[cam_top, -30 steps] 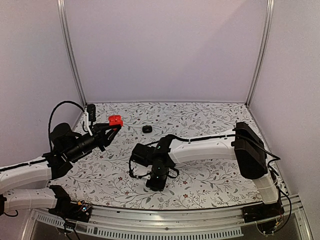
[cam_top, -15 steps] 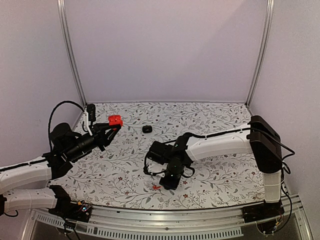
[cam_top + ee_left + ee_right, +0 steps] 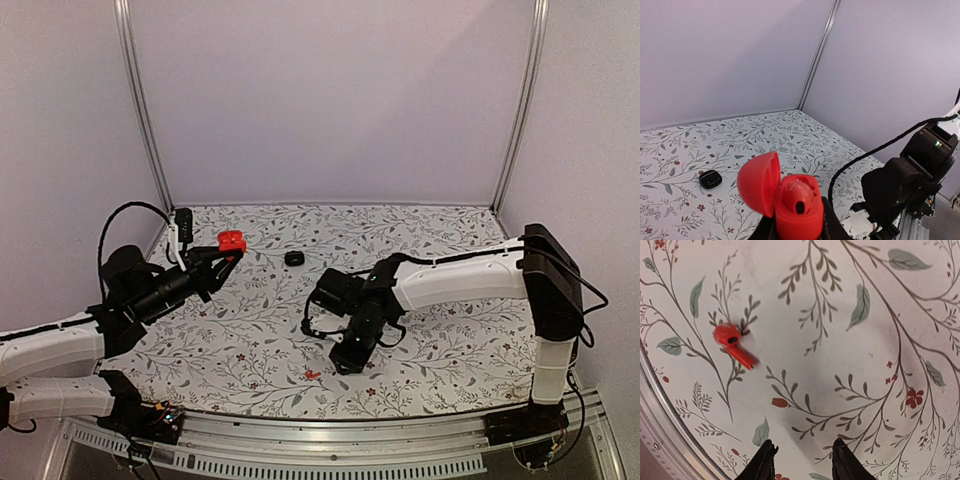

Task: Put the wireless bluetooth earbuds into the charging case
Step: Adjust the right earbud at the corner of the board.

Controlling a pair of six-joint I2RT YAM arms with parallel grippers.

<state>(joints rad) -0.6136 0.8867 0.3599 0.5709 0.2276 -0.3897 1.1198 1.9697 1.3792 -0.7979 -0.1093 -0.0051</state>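
My left gripper (image 3: 218, 262) is shut on the red charging case (image 3: 231, 241), held above the table's left side. In the left wrist view the charging case (image 3: 801, 220) sits between my fingers with its lid (image 3: 757, 182) swung open to the left, and one red earbud (image 3: 797, 194) is seated inside. A second red earbud (image 3: 313, 375) lies loose on the floral table near the front edge. My right gripper (image 3: 348, 360) points down just to its right. In the right wrist view this earbud (image 3: 732, 343) lies up and left of my open, bare right gripper (image 3: 802, 460).
A small black case (image 3: 294, 258) rests on the table behind the middle, and shows as a small black case (image 3: 710, 178) in the left wrist view. The metal front rail (image 3: 330, 455) runs close to the loose earbud. The right arm (image 3: 910, 185) fills the lower right of the left wrist view.
My right gripper has slid to the right and its jaws have widened, uncovering the red earbud on the table. The left arm and case have stayed put.
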